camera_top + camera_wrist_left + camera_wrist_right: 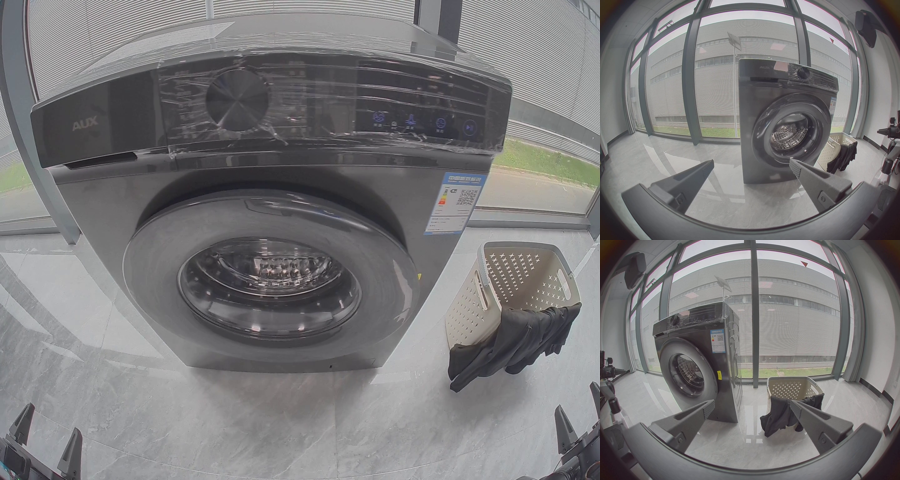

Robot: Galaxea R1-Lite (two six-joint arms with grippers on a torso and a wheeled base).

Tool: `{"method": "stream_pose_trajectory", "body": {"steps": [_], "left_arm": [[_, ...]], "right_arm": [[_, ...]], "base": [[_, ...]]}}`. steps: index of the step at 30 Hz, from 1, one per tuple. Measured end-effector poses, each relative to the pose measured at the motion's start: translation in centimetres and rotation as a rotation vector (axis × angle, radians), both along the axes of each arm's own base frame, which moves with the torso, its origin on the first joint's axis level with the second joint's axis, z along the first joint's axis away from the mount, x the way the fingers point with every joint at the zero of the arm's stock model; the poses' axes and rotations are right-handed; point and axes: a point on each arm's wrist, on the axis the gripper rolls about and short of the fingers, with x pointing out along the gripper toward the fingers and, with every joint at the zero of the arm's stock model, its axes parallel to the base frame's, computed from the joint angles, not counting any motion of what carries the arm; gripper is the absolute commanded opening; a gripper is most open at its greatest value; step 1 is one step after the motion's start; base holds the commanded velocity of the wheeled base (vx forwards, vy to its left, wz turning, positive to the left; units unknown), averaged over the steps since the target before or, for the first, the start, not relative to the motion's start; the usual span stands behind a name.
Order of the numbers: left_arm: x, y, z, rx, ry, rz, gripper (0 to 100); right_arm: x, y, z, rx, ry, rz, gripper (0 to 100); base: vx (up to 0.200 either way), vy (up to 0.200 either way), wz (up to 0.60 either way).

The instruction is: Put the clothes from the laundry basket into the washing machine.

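Bare floor (pixel 250 425) lies open across the whole front of the washing machine (pixel 281 187). Its round door (pixel 269 287) appears shut, closing off the drum. The laundry basket (pixel 531 275) stands just beside the machine's right flank, leaving a narrow gap. Its top is open, and a dark garment (pixel 519 344) drapes over the near rim and down the outer wall.

- You face what looks like a test room: a washing machine (pixel 400 206) stands free on a polished stone floor (pixel 250 425), with plastic film (pixel 312 94) over its panel (pixel 425 122).
- Full-height windows (pixel 715 93) show a corrugated industrial building (pixel 797 327).
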Motion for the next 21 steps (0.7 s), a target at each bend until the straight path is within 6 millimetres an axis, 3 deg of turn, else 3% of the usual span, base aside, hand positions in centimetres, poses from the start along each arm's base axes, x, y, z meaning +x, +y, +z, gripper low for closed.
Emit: {"method": "stream_pose_trajectory", "body": {"steps": [21], "left_arm": [[0.0, 0.0, 0.01, 0.0, -0.001, 0.002, 100]], "right_arm": [[0.0, -0.01, 0.0, 0.004, 0.0, -0.002, 100]], "base": [[0.0, 0.0, 0.0]]}}
